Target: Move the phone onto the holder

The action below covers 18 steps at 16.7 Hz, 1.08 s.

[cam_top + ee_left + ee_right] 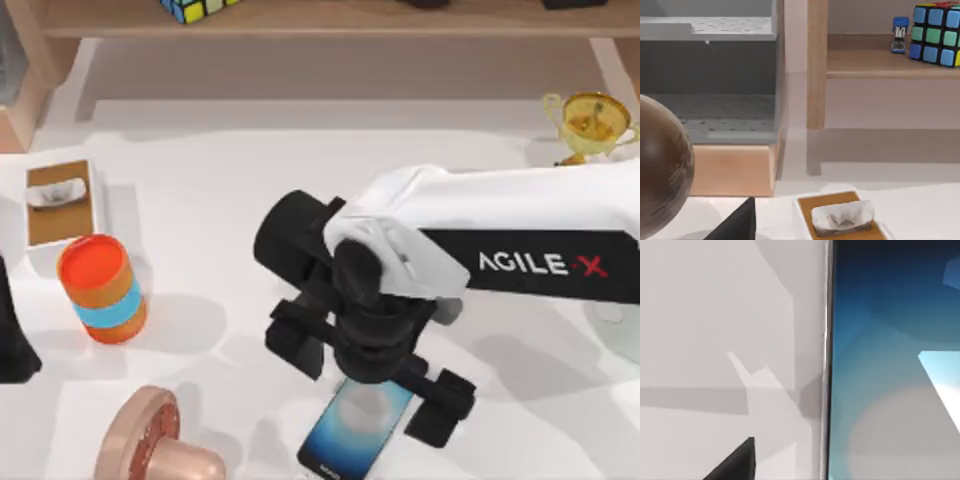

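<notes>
Right arm extended from right side of table, right gripper (pixel 372 385) positioned directly above phone (pixel 352 425). Finger state: open; fingers seen spread apart in top view. Phone laid flat on white table (pixel 220 200) at near edge, upper end under gripper, blue screen facing up. In right wrist view, phone screen (pixel 890 365) seen close beneath. Holder not identified. Left arm parked at far left.

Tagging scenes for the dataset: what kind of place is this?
Likely a simulated tabletop workspace made up like a home or office desk: white table, wooden shelf holding a puzzle cube, tissue box, gold trophy.
</notes>
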Motion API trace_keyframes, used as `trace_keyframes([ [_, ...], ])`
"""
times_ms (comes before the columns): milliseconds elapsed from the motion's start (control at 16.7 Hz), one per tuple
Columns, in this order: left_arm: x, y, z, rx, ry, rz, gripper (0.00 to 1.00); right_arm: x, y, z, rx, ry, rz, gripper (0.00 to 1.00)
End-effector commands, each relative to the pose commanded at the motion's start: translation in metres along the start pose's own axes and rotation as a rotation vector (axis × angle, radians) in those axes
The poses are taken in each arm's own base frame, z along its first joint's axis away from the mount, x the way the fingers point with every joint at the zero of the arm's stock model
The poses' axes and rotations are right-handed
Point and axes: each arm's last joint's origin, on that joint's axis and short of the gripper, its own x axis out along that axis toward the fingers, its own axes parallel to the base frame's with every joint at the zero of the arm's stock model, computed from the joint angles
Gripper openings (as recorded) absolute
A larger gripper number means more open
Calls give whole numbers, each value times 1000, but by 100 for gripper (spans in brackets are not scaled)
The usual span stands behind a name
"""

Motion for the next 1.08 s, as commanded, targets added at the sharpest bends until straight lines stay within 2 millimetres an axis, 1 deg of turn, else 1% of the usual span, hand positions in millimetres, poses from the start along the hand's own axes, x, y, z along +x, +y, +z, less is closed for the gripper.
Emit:
trace_keyframes([
  [120,0,0,0,0,0,0,100,21,-1,0,0,0,1,100],
  [240,0,0,0,0,0,0,100,34,-3,-1,0,1,-8,100],
  [480,0,0,0,0,0,0,100,34,-3,-1,0,1,-8,100],
  [1080,0,0,0,0,0,0,100,34,-3,-1,0,1,-8,25],
])
